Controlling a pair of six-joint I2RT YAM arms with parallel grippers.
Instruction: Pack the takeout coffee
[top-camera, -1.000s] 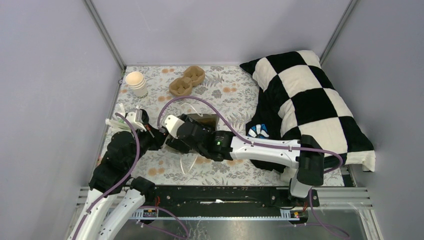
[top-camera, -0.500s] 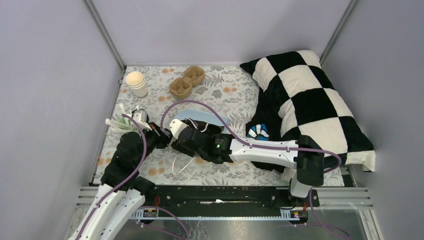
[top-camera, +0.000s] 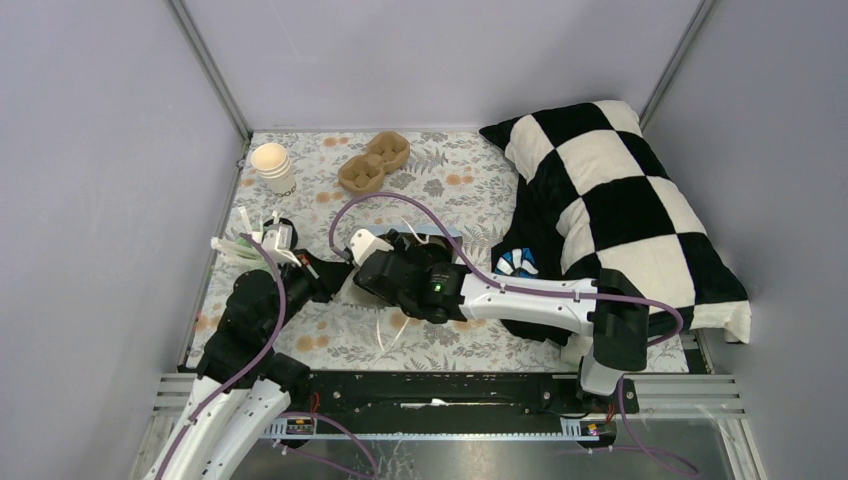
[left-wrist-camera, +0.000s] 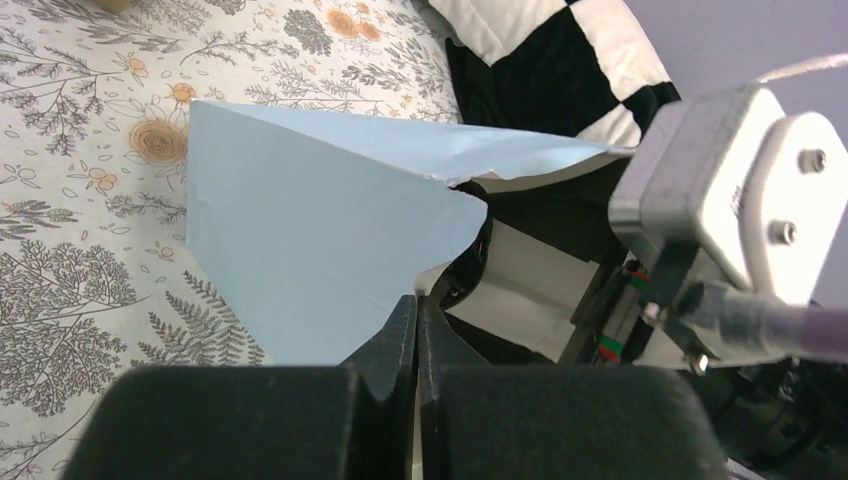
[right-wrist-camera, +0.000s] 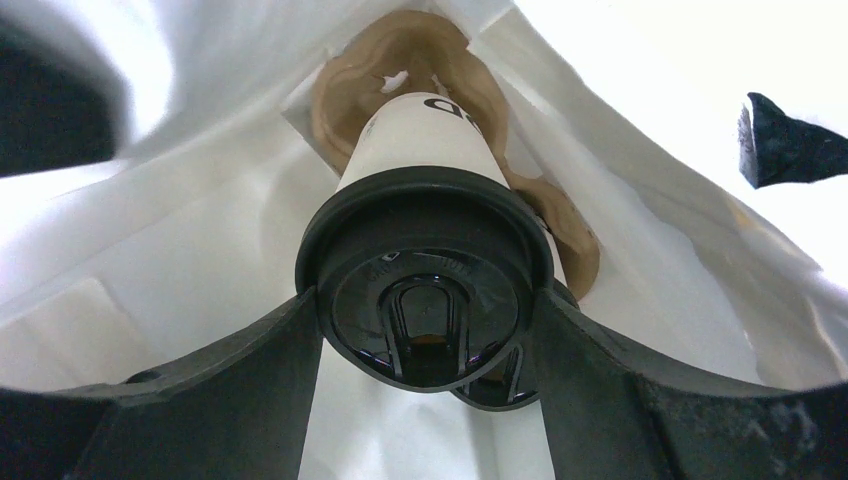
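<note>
In the right wrist view a white paper coffee cup (right-wrist-camera: 425, 150) with a black lid (right-wrist-camera: 425, 270) stands in a brown pulp carrier (right-wrist-camera: 410, 50) inside the bag's white interior. My right gripper (right-wrist-camera: 425, 300) is shut on it, a finger against each side of the lid. A second black lid (right-wrist-camera: 490, 385) peeks out just behind the first. My left gripper (left-wrist-camera: 416, 310) is shut on the edge of the light blue paper bag (left-wrist-camera: 310, 250), holding it by the mouth. From above, the left gripper (top-camera: 335, 272) meets the right wrist (top-camera: 385, 265), whose fingers are hidden in the bag.
A stack of lidless cream cups (top-camera: 273, 166) and an empty brown carrier (top-camera: 375, 162) stand at the back left. A mint-green cup with white sticks (top-camera: 262, 237) is by the left wall. A black-and-white checkered pillow (top-camera: 620, 210) fills the right side.
The right wrist has shifted slightly right. The bag has changed shape around it and less blue shows from above. The left gripper followed rightward, still on the bag's edge.
</note>
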